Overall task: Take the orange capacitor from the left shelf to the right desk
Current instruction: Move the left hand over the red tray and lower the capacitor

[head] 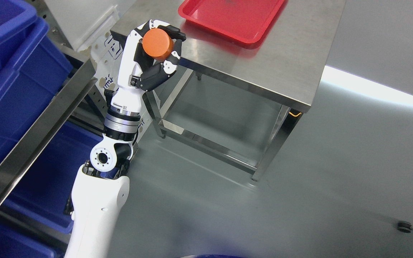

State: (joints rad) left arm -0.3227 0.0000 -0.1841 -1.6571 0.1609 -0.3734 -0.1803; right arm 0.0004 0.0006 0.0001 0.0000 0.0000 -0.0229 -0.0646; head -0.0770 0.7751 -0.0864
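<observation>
My left hand (163, 44) is raised between the shelf and the steel desk, its black fingers (163, 70) and thumb curled around an orange capacitor (157, 44), a short cylinder with its flat end facing the camera. The hand hovers at the near left corner of the steel desk (281, 61), just off its edge. A red tray (228, 18) lies on the desk's far part, up and to the right of the hand. The white left arm rises from the bottom left. The right arm does not show.
Blue bins (9, 82) fill the metal shelf (34, 143) on the left, with its steel rail running diagonally beside my arm. The desk's legs and lower bars stand on a grey floor (317, 186). A small black caster (403, 226) sits low right.
</observation>
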